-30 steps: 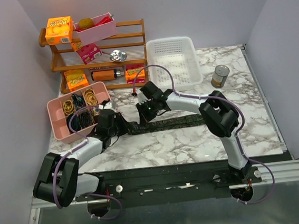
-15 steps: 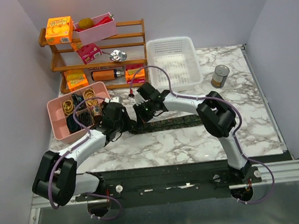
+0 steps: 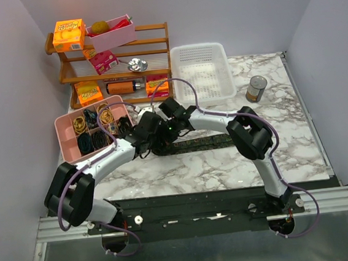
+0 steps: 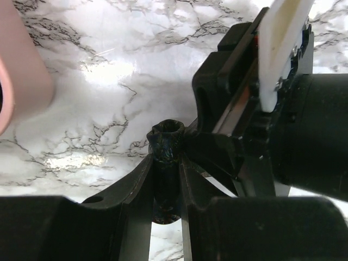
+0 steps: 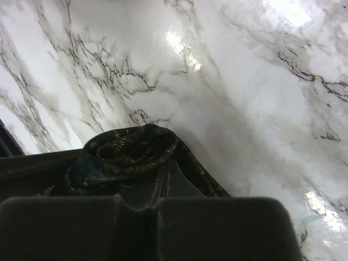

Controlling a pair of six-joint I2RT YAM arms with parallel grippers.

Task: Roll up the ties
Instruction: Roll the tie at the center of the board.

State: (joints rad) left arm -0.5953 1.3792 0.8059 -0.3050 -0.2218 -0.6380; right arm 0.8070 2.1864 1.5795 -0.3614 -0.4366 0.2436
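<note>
You have one tie (image 3: 203, 142) in sight. It is stretched flat across the middle of the table (image 3: 227, 168), roughly parallel to the near edge. Its left end is rolled into a single small coil (image 5: 130, 149), right where your two arms meet.

The overhead view hides that coil under the wrists, and only the wrist cameras show it. In the left wrist view, your left fingers (image 4: 142, 179) stand partly closed with the coil upright between them. It touches both inner faces, so they have hold of it. In the right wrist view, your right fingers (image 5: 163, 185) are pressed fully together just beside the coil, over the tie's flat run. You cannot tell whether any fabric is pinched between them.

One pink tray (image 3: 68, 154) sits at the table's left edge, and its compartments hold yellow and black elastic loops (image 3: 104, 110). One white basket (image 3: 204, 96) stands at the far edge. One can (image 3: 256, 88) stands towards the far right corner. One wooden rack (image 3: 150, 27) at the far left corner carries three orange boxes (image 3: 69, 33) among other small items.
</note>
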